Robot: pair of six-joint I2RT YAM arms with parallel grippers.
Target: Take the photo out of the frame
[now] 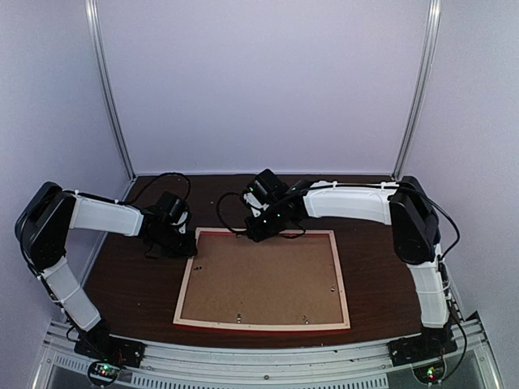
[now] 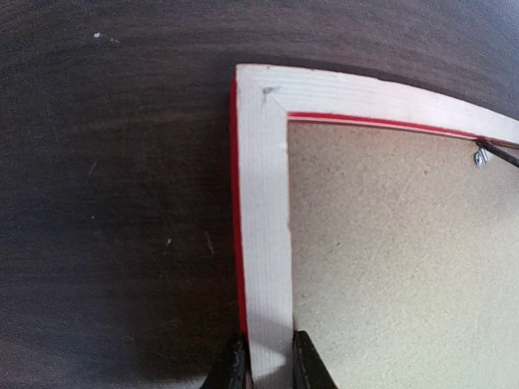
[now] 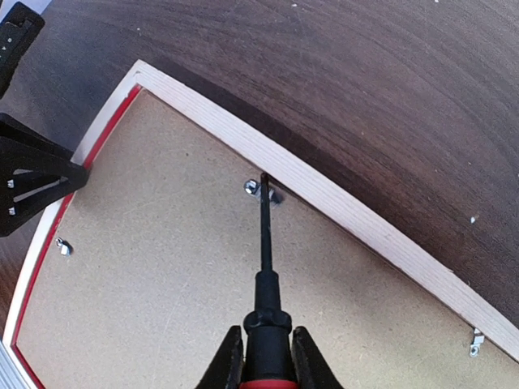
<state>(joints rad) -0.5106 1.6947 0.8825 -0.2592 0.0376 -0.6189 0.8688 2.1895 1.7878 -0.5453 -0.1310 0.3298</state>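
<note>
We see the dark table carrying the frame face down, with its pale rim up and red showing along its edges. The brown board fills its back, so the photo is hidden from us. The left gripper is pinched narrow on the frame's left rail near the far corner, one finger on either side of the rim. The right gripper is clamped on a screwdriver, whose tip touches a small metal clip by the far rail.
</note>
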